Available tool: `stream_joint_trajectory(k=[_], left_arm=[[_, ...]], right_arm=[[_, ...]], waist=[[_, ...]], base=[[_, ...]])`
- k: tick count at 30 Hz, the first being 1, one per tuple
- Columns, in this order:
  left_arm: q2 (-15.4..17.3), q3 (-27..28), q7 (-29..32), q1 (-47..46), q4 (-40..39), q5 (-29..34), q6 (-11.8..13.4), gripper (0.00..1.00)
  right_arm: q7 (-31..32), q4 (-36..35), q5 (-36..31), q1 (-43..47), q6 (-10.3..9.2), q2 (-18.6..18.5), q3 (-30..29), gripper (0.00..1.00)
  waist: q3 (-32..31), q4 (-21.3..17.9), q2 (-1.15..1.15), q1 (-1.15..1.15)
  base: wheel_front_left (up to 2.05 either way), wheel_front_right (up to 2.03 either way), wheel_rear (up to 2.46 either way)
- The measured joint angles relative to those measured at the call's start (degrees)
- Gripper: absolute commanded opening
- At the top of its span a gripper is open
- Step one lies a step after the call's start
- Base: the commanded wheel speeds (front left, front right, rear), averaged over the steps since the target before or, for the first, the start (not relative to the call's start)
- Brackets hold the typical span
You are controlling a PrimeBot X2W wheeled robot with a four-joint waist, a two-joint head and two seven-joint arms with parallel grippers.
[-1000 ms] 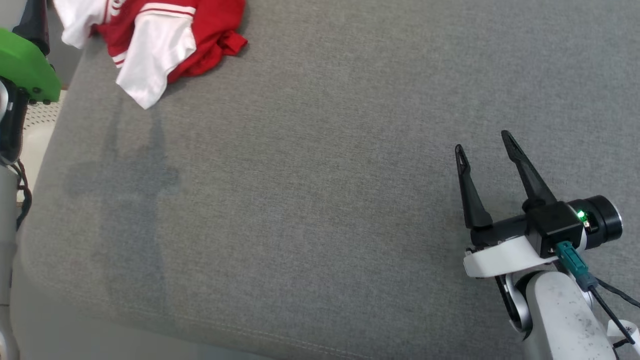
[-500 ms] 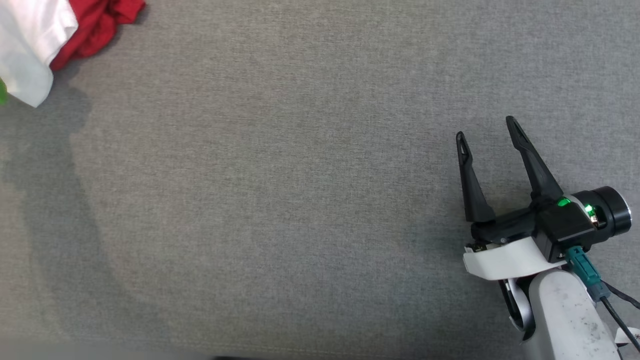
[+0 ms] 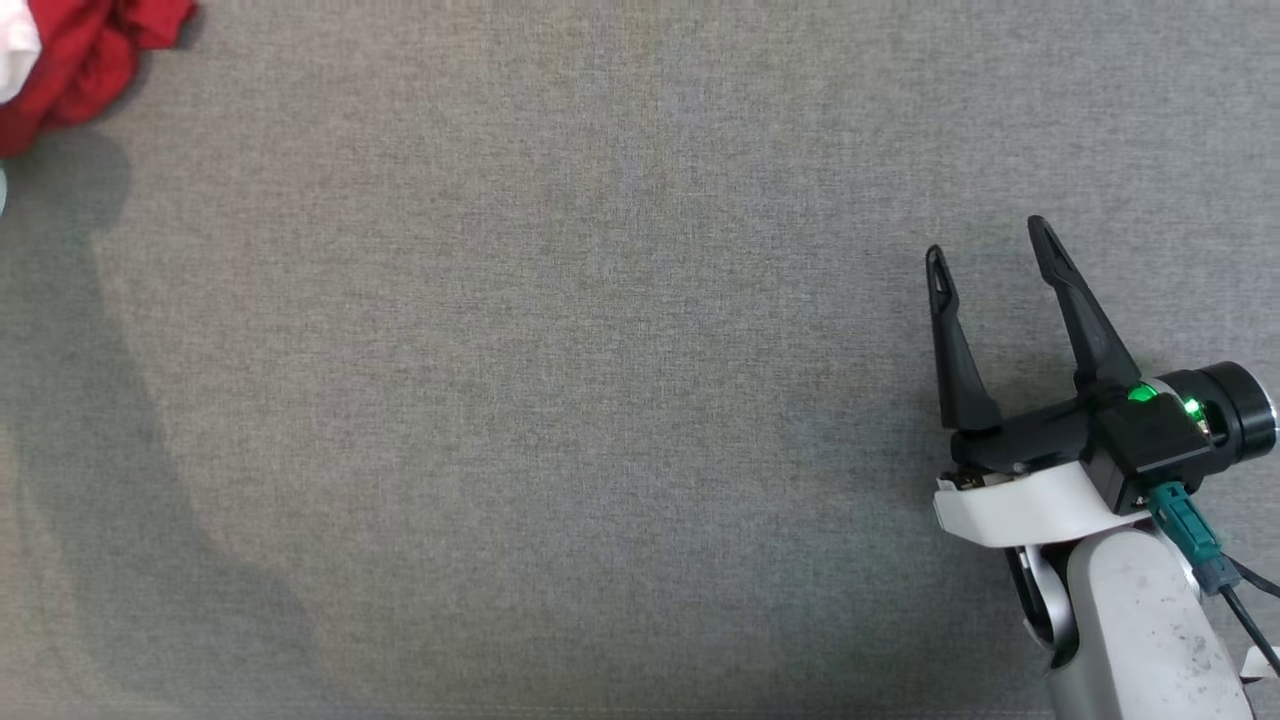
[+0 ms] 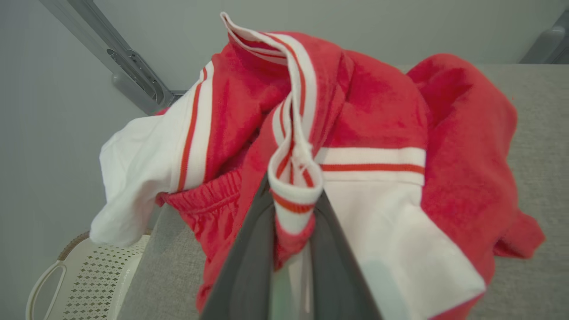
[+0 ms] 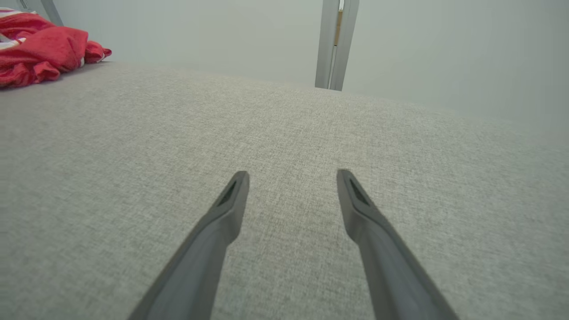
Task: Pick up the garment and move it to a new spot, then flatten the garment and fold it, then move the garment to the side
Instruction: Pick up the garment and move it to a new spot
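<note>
Head view: grey cushion (image 3: 560,400) ran wide, garment (image 3: 70,60) bunched at far-left corner, well apart from right gripper (image 3: 988,240), jaws spread over bare fabric. So left side was nearer, obv. Left wrist view added detail: left gripper (image 4: 292,189) clamped on striped band (image 4: 302,89), rest heaped beyond tips, no clear long axis. Next prob lift + carry twd middle.

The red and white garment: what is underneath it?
The garment lies bunched on the grey cushion, one white sleeve hanging past its edge, near a white perforated basket. The left gripper pinches its striped cuff. Anything beneath the heap is covered.
</note>
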Motion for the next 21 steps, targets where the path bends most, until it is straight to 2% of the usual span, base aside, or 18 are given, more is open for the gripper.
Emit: stream_joint_trajectory(k=[5,13,21], left_arm=[[1.44,-2.75,-0.38,-0.84,-1.44,-0.73,0.0,0.0],[2.94,-10.96,0.74,-2.8,-9.76,-2.85,0.0,0.0],[0.49,-19.83,2.92,-4.1,-20.51,-9.62,0.0,0.0]], right_arm=[[0.0,1.4,1.9,-0.38,0.0,0.0,0.79,1.0],[0.0,4.58,5.01,1.52,0.0,0.0,-0.38,1.0],[0.0,7.2,8.08,6.73,0.0,-0.01,-3.42,1.0]], waist=[[-3.26,0.03,0.0,0.0],[-11.6,-0.22,0.0,-0.01],[-21.75,-1.84,0.0,-0.01]], base=[[0.0,0.0,0.0],[0.0,0.0,0.0],[0.0,0.0,0.0]])
